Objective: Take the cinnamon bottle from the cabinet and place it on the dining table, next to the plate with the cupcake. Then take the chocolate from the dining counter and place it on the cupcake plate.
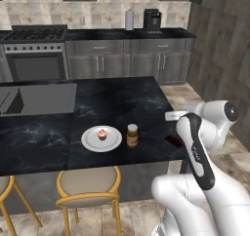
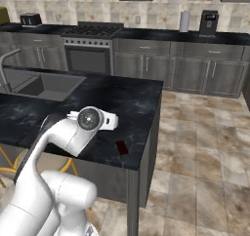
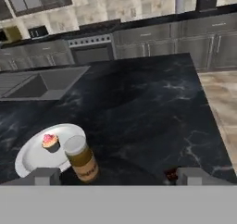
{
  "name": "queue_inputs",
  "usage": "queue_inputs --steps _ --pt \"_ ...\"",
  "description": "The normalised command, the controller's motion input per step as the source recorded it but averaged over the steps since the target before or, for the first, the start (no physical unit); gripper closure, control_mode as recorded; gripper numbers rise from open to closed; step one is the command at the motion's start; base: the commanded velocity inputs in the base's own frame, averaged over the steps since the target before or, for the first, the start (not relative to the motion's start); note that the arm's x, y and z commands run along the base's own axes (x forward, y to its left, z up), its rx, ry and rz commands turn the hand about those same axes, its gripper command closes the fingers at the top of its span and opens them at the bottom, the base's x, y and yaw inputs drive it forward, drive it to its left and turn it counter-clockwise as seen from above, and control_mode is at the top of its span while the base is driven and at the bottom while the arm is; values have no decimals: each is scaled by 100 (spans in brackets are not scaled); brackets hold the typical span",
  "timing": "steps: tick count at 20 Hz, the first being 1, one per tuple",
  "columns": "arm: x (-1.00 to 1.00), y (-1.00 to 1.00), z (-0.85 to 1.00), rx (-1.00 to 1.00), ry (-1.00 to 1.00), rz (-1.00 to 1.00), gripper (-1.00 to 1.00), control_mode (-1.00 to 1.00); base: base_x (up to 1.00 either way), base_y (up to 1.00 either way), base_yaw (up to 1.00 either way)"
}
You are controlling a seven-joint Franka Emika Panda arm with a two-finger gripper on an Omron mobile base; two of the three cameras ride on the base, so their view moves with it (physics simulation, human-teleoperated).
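On black marble dining table [image 1: 44, 137], in kitchen: one plate [image 1: 90, 141], one cupcake [image 1: 102, 133], one cinnamon bottle [image 1: 132, 135], one chocolate [image 2: 122, 147]. Gripper [image 3: 118, 176] spread open, empty.

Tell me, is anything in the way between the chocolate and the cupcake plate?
Yes. The cinnamon bottle stands upright on the dining table just beside the plate, on the side facing the chocolate. A straight path to the plate crosses the bottle. The cupcake takes up part of the plate.

Black marbled dining table [image 1: 122, 103] — white plate [image 1: 90, 141], pink-frosted cupcake [image 1: 102, 133], brown cinnamon bottle [image 1: 132, 136]
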Motion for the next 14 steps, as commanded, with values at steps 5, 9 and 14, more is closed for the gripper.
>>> queue_inputs --steps 5,9,14 --pt "4 -72 -29 -21 48 -21 -100 -100 0 0 0" --pt "28 -49 -80 -26 58 -6 -100 -100 0 0 0" --pt "38 -1 -51 -9 41 0 -100 -100 0 0 0"
